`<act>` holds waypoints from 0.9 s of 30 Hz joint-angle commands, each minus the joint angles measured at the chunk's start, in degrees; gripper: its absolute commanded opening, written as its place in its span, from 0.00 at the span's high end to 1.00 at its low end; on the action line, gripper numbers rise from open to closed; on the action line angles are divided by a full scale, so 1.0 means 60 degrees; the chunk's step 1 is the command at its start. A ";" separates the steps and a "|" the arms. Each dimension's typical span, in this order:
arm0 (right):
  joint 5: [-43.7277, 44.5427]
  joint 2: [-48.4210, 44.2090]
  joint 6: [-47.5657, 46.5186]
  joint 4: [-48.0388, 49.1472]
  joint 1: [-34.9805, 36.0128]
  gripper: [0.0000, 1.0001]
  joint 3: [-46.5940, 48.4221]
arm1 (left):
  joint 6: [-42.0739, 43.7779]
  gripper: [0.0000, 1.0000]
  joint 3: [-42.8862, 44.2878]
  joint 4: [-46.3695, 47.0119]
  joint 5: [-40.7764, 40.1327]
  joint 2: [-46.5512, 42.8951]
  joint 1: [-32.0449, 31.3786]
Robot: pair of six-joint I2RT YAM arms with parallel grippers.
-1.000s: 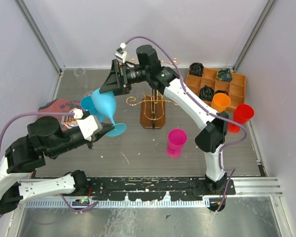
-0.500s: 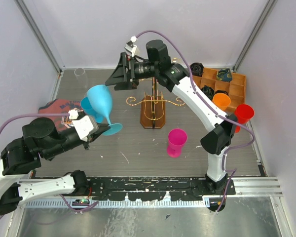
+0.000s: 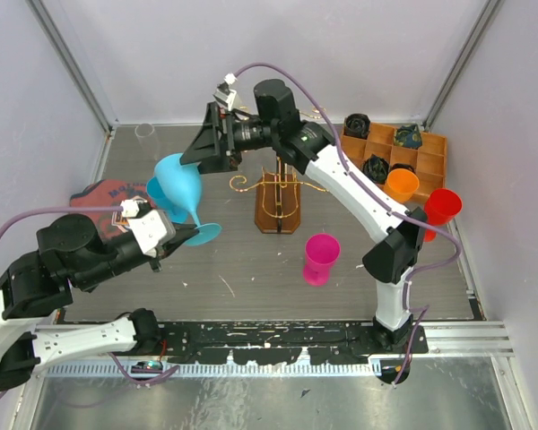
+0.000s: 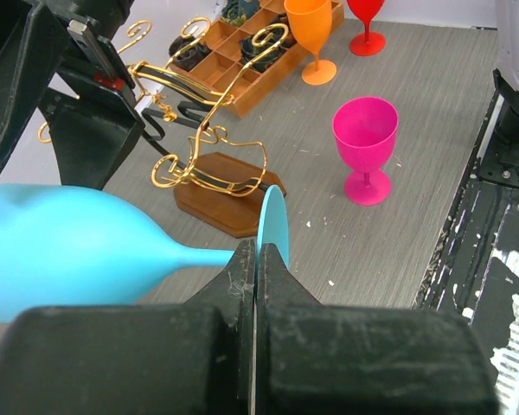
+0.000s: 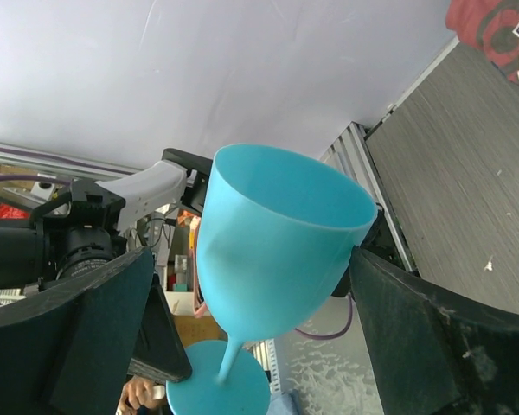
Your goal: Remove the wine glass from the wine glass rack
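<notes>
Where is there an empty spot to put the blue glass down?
The bare grey table in front of the gold rack, between the blue glass and the pink glass, has most room. It is crowded on the right, by the orange glass, red glass and wooden tray.

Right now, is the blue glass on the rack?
Off: left end effector clamps the blue glass by its stem, apart from the rack.

It was a robot lab test cell. Plain white walls (image 3: 278, 45) on aluminium posts (image 3: 72, 64) boxed in a grey table (image 3: 251, 269). A left arm (image 3: 67, 255) and a right arm (image 3: 350, 188) were bolted to a black rail (image 3: 251, 333), trailing purple cables (image 3: 63, 209). A rack (image 3: 278, 193) and a pink glass (image 3: 321, 258) stood on the table.
</notes>
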 commanded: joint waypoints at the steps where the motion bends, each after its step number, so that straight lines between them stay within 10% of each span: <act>1: -0.0232 0.0265 0.0428 0.0801 0.0318 0.00 0.0557 | 0.0129 1.00 0.0000 0.0343 0.0043 -0.0122 0.0006; 14: -0.0301 0.0754 0.0604 0.0945 0.0612 0.01 0.0660 | 0.0188 1.00 -0.0067 0.0381 0.0199 -0.0046 0.0007; 18: -0.0682 0.0692 0.1083 0.1682 0.0600 0.23 0.0568 | 0.0201 0.97 -0.0119 0.0333 0.0148 -0.0011 -0.0001; 23: -0.0776 0.0341 0.1341 0.2233 0.0394 0.28 0.0098 | 0.0030 0.50 -0.0121 0.0441 -0.0039 -0.0179 0.0007; 25: -0.0684 0.0102 0.1322 0.2415 0.0237 0.29 -0.0236 | -0.0185 0.03 -0.0163 0.0589 -0.0218 -0.0374 -0.0001; 27: -0.0166 -0.0366 0.0459 0.2122 0.0034 0.32 -0.0688 | -0.0526 0.01 -0.0219 0.0760 -0.0483 -0.0907 0.0001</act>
